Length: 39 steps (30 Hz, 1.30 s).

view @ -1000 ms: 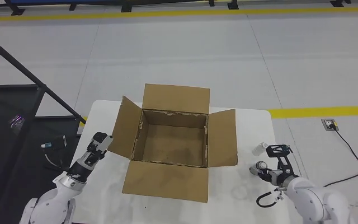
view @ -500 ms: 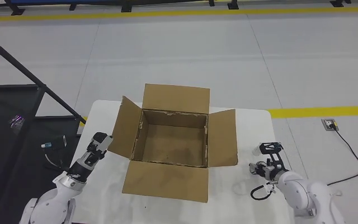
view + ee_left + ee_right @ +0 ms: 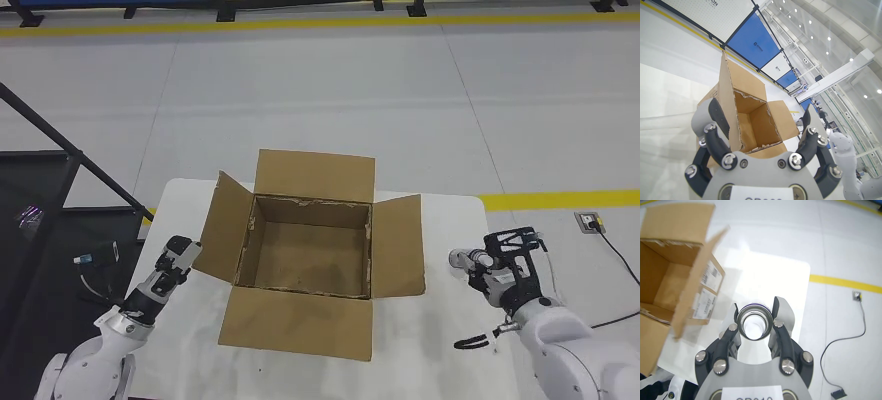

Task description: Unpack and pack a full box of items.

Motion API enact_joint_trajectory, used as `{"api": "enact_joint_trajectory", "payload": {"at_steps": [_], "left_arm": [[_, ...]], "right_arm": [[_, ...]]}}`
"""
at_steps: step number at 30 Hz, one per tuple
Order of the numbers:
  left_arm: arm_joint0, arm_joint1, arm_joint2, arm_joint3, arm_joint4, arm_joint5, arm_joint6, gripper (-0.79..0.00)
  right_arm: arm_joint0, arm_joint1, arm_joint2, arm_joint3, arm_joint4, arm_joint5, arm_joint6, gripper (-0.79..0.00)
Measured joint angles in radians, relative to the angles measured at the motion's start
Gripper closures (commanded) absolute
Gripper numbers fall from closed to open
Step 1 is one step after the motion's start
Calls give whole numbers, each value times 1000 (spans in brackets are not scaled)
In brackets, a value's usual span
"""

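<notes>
One open cardboard box is seen from above on one white worktop, with pale, yellow-lined floor around. One bottle is held in the right end effector, near the box's right flap. At the left wrist, the left end effector is spread wide near the left flap. At the right wrist, the bottle's metal rim is seen clamped.
</notes>
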Motion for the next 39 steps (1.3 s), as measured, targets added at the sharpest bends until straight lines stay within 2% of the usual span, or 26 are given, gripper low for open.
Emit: {"api": "enact_joint_trajectory", "payload": {"at_steps": [3,7,11,17,21,27,28,30,32,34,35,36,39], "left_arm": [[0,0,0,0,0,0,0,-785],[0,0,0,0,0,0,0,-785],[1,0,0,0,-1,1,2,-785],[40,-1,-20,-14,6,25,49,-785],[69,-1,-38,-22,-3,32,74,-785],[77,-1,-43,-25,-7,32,78,-785],[77,-1,-43,-25,-7,32,78,-785],[77,-1,-43,-25,-7,32,78,-785],[77,-1,-43,-25,-7,32,78,-785],[77,-1,-43,-25,-7,32,78,-785],[77,-1,-43,-25,-7,32,78,-785],[77,-1,-43,-25,-7,32,78,-785],[77,-1,-43,-25,-7,32,78,-785]], "right_arm": [[86,-5,-126,-83,-98,10,11,0],[289,-28,-363,9,-151,8,21,0],[551,-85,-633,259,-100,33,42,0],[838,-204,-945,696,24,79,12,0],[940,-290,-1075,956,77,101,-31,0],[1004,-396,-1157,1265,178,80,-125,0],[1011,-409,-1163,1300,187,77,-135,-71],[1024,-436,-1174,1371,198,70,-156,-326],[1033,-459,-1177,1428,211,64,-179,-388],[1039,-475,-1177,1465,219,59,-194,-548],[1043,-484,-1177,1481,222,58,-201,-693],[1045,-490,-1175,1489,224,57,-205,-785],[1051,-502,-1167,1494,222,57,-217,-785]]}}
